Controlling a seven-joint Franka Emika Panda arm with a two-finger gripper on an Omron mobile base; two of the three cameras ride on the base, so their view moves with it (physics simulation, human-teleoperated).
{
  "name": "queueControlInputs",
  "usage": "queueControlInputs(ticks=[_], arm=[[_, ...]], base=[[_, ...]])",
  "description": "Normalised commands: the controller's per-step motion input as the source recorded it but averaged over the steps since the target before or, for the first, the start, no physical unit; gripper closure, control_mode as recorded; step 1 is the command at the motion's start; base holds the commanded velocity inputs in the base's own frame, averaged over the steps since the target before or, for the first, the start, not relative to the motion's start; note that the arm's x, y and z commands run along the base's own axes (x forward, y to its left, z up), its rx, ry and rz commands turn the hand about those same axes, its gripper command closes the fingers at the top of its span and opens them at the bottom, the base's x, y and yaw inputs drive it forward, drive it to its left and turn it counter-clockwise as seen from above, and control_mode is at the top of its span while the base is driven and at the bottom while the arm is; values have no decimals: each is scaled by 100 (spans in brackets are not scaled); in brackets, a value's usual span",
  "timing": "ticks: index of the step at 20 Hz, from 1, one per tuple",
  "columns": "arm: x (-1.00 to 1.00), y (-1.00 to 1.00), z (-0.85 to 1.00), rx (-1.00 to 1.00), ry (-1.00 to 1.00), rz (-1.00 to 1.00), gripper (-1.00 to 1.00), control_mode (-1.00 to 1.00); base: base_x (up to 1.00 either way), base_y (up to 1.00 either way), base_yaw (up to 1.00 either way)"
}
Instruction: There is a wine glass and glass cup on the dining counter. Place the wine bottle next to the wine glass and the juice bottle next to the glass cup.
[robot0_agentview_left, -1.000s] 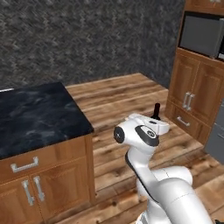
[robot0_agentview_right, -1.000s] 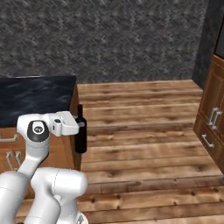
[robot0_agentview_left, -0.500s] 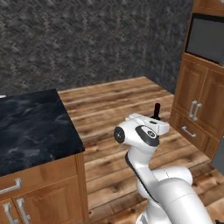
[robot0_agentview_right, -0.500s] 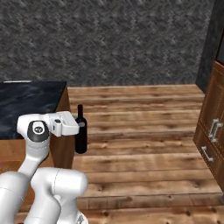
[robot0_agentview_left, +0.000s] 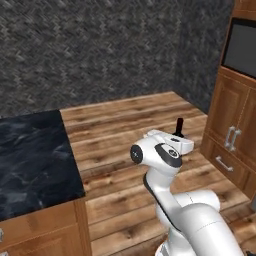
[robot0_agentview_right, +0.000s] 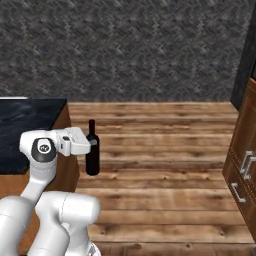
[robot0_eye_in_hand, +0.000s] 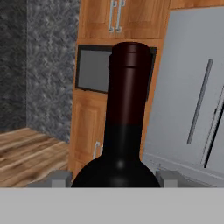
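My gripper (robot0_agentview_right: 90, 146) is shut on the wine bottle (robot0_agentview_right: 92, 152), a tall near-black bottle held upright by its body above the wooden floor. From the left base view its neck (robot0_agentview_left: 179, 126) sticks up behind the white hand (robot0_agentview_left: 172, 142). In the hand view the wine bottle (robot0_eye_in_hand: 124, 131) stands close up between my two fingertips (robot0_eye_in_hand: 59, 179), its shoulder touching both. The wine glass, glass cup and juice bottle are out of view.
A black marbled counter top (robot0_agentview_left: 30, 155) with wooden sides lies to the left, its corner (robot0_agentview_right: 30, 117) beside the arm. Wooden cabinets with metal handles (robot0_agentview_left: 232, 140) and a built-in oven (robot0_agentview_left: 242, 50) stand on the right. A grey fridge door (robot0_eye_in_hand: 192, 96) faces the hand.
The whole scene has shifted in both base views, so the base has moved: the counter slid left and the right-hand cabinets came nearer. The bottle stays in my grip.
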Motion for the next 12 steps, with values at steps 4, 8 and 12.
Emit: queueControlInputs(ticks=[4, 8, 12], arm=[[0, 0, 0, 0, 0, 0, 100, 100], [0, 0, 0, 0, 0, 0, 100, 100], [0, 0, 0, 0, 0, 0, 100, 100]], base=[[64, -36, 14], [65, -35, 14], [66, -34, 14]])
